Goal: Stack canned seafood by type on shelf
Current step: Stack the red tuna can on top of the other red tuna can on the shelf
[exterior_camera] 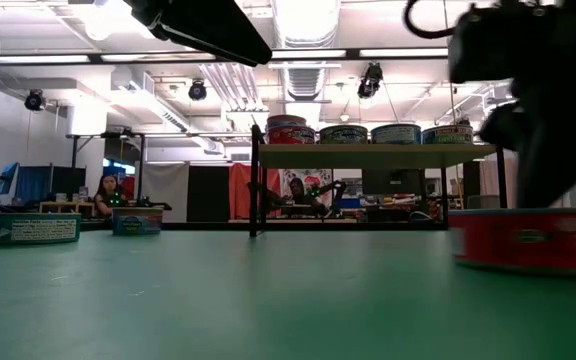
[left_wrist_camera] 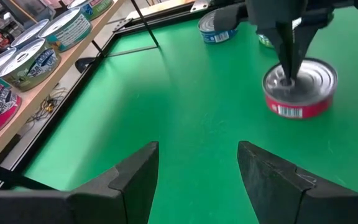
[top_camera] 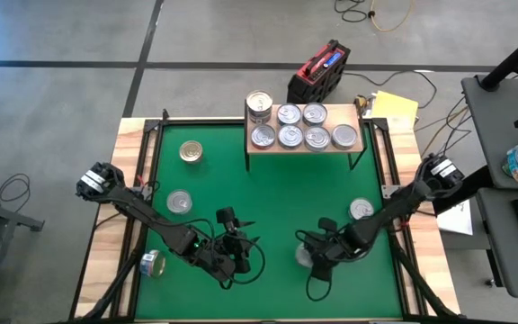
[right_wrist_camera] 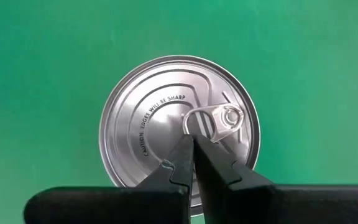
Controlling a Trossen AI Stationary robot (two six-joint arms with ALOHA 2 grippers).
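1. The right gripper (right_wrist_camera: 192, 146) has its two dark fingers pressed together, their tips resting on the silver lid of a red-labelled can (right_wrist_camera: 179, 127) right at the ring of its pull tab; they clasp nothing.
2. That red-labelled can sits upright on the green mat (top_camera: 268, 189), toward the near right of the mat, under the right gripper in the high view.
3. The left gripper (left_wrist_camera: 197, 158) hangs with its fingers spread apart and empty, above bare mat a little to the left of the right gripper and pointed toward the red-labelled can.
4. The shelf (top_camera: 302, 144), a light-wood board on thin black legs, stands at the far edge of the mat and carries seven cans: a front row of four, two more behind, and a taller stack (top_camera: 259, 105) at its far left corner.
5. Loose cans on the mat: a gold-topped can (top_camera: 191, 152) at far left, a silver-topped can (top_camera: 179, 202) nearer the left arm, a tipped can (top_camera: 153, 264) by the left wooden border, and a silver-topped one (top_camera: 361, 209) beside the right arm.
6. A red-and-black case (top_camera: 319, 70) lies on the floor behind the table.
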